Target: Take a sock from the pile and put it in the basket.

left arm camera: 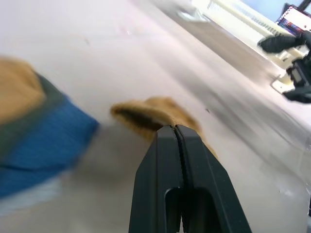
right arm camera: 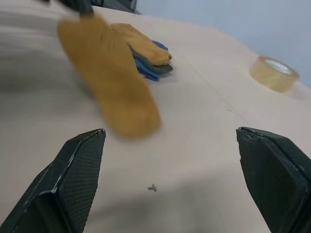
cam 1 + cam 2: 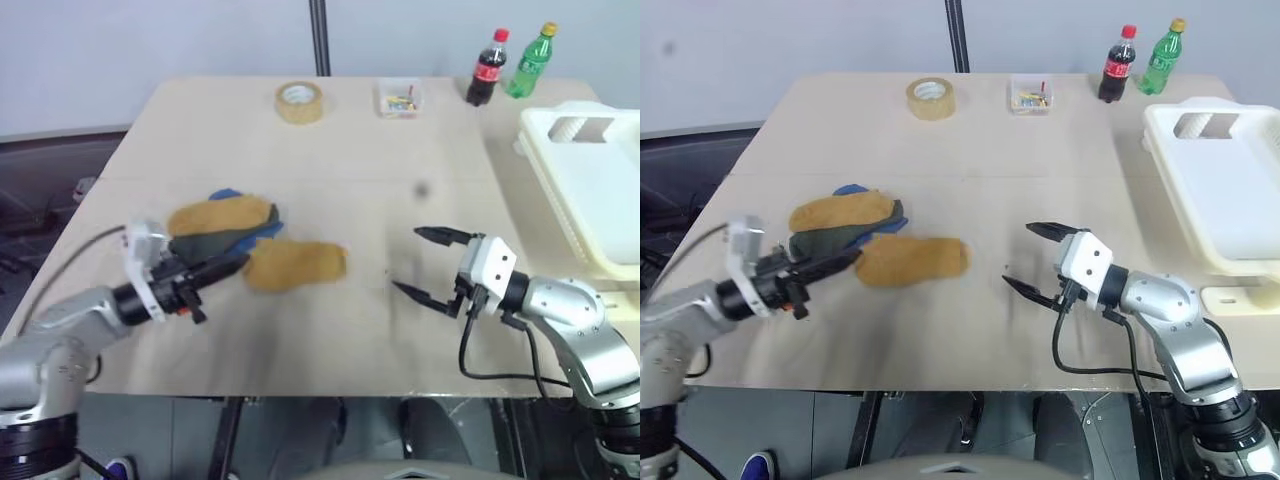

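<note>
Left gripper (image 3: pixel 236 264) pinched shut on the cuff end of a mustard sock (image 3: pixel 296 263), just beside the pile (image 3: pixel 222 225); soft, light, floppy, so best grabbed by the edge; right gripper (image 3: pixel 425 264) wide open, empty; basket (image 3: pixel 590 190) far right.

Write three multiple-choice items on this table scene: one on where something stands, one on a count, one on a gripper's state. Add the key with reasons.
1. Where does the basket stand?
A. at the table's right edge
B. at the left edge
C. under the table

2. How many bottles stand at the far edge?
A. one
B. two
C. four

3. How is the right gripper?
A. shut on a sock
B. open, holding nothing
C. shut on the tape roll

Key: 1 A, the basket sits right of the pile. 2 B, a dark cola bottle and a green bottle stand side by side. 3 B, its fingers stand wide apart above bare table.
</note>
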